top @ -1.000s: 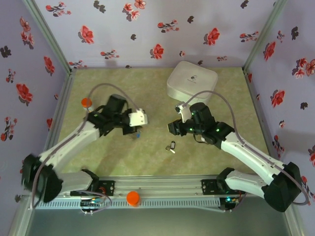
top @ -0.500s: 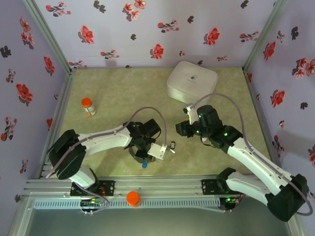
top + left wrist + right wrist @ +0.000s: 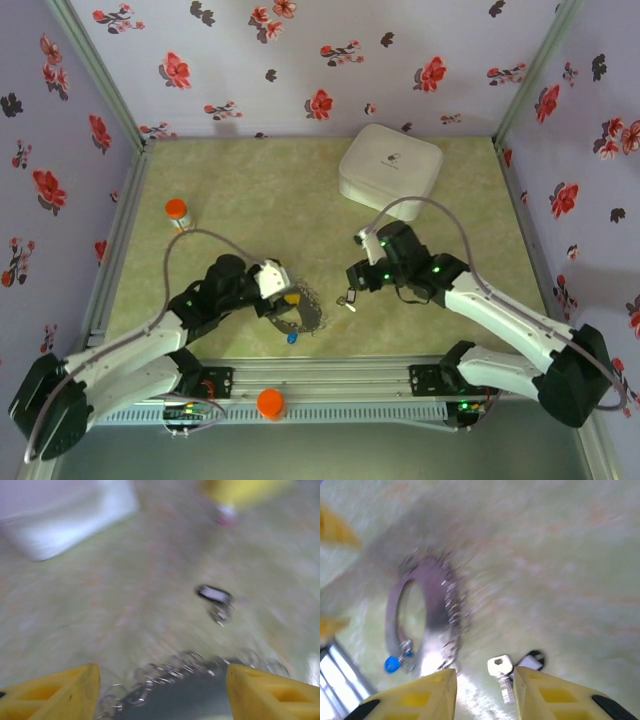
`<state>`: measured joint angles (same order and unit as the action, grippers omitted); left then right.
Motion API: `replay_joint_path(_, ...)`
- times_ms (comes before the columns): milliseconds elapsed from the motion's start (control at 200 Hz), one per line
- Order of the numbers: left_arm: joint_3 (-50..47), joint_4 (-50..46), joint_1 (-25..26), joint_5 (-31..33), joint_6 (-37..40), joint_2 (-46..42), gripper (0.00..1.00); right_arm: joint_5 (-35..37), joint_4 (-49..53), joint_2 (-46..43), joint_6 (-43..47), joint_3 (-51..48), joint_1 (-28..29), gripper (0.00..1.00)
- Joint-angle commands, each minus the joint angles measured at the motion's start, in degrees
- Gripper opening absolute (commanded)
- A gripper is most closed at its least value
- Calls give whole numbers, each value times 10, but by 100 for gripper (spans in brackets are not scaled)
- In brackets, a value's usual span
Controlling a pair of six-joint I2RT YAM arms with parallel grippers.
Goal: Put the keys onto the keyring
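The left arm (image 3: 120,362) and the right arm (image 3: 500,315) are both built of smooth white rounded shells linked by chunky black joints. Each has a bulky black shoulder block at its foot and a thin grey cable (image 3: 425,199) arching over its far end. Small green lights (image 3: 432,268) glow on the right arm's black wrist housing, the left arm carries a white boxy cap (image 3: 270,277), and the left fingers (image 3: 50,692) and right fingers (image 3: 417,697) are bright yellow blunt plastic wedges with dark recessed slots.
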<state>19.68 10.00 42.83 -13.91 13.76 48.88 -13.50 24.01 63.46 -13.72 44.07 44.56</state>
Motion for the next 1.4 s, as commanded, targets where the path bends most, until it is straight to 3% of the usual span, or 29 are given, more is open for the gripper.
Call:
replay_joint_path(0, -38, 197, -32, 96, -219, -40, 66, -21, 0, 31, -60, -8, 47, 34)
replay_joint_path(195, -65, 187, -81, 205, -403, -47, 64, -14, -44, 67, -207, -34, 126, 32)
replay_joint_path(380, -69, 178, -98, 211, -494, -9, 63, 5, -86, 94, -308, -44, 167, 30)
replay_joint_path(460, -50, 126, -108, 210, -516, -3, 63, 11, -74, 109, -320, -27, 168, 29)
replay_joint_path(640, 7, -61, -138, 208, -577, -4, 59, 53, 3, 133, -256, 43, 147, 28)
replay_joint_path(765, 69, -222, -141, 195, -577, 25, 58, 49, 41, 155, -202, 85, 105, 28)
replay_joint_path(855, 92, -281, -142, 166, -585, 48, 57, 45, 60, 172, -174, 108, 79, 27)
replay_joint_path(1010, 111, -277, -144, 83, -601, 110, 50, 30, 60, 195, -151, 126, 57, 27)
replay_joint_path(1230, 188, -307, -149, 46, -451, 235, 34, 19, 54, 196, -147, 122, 52, 26)
replay_joint_path(1395, 209, -330, -154, 25, -411, 276, 32, 18, 38, 172, -154, 91, 46, 26)
